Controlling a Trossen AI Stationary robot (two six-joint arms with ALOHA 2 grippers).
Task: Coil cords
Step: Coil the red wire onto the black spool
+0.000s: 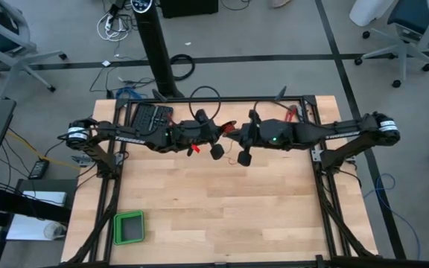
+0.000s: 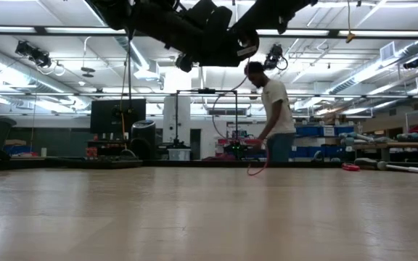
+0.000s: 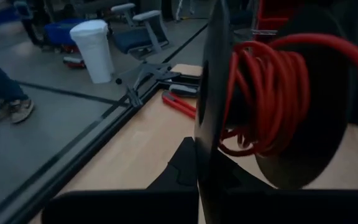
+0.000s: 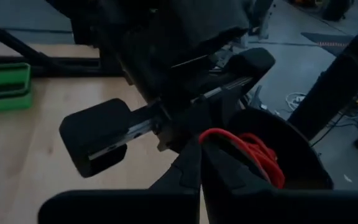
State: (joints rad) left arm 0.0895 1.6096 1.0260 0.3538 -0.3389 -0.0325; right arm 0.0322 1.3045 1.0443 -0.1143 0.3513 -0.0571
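The cords are one thin red cord (image 3: 263, 93), wound on a black spool (image 3: 303, 149) that is held up over the far half of the table. My left gripper (image 3: 194, 149) is shut on the spool. My right gripper (image 4: 197, 146) faces it from the table's right, shut, with a strand of the cord (image 4: 219, 134) at its fingertips. In the high view the two grippers (image 1: 203, 138) (image 1: 237, 138) meet at mid-table. A slack loop of cord (image 2: 256, 165) hangs below them, and I cannot tell whether it reaches the table. My left gripper pinches one flange of the spool (image 3: 207, 124) at its rim, between its two fingers, coming level from the table's left. The spool is lifted clear of the table, its axis roughly level. My right gripper is shut on a single strand of the red cord (image 4: 211, 135) just off the spool, at the fingers' free ends, coming from the table's right and slanting a little downward. From there the strand curves back onto the winding (image 4: 269, 162).
A green tray (image 1: 129, 227) sits near the table's near left corner. A red-handled tool (image 1: 293, 113) and a black pad (image 1: 151, 117) lie along the far edge. Bare wood (image 1: 222, 216) fills the near half. A person (image 2: 274, 119) stands beyond the table.
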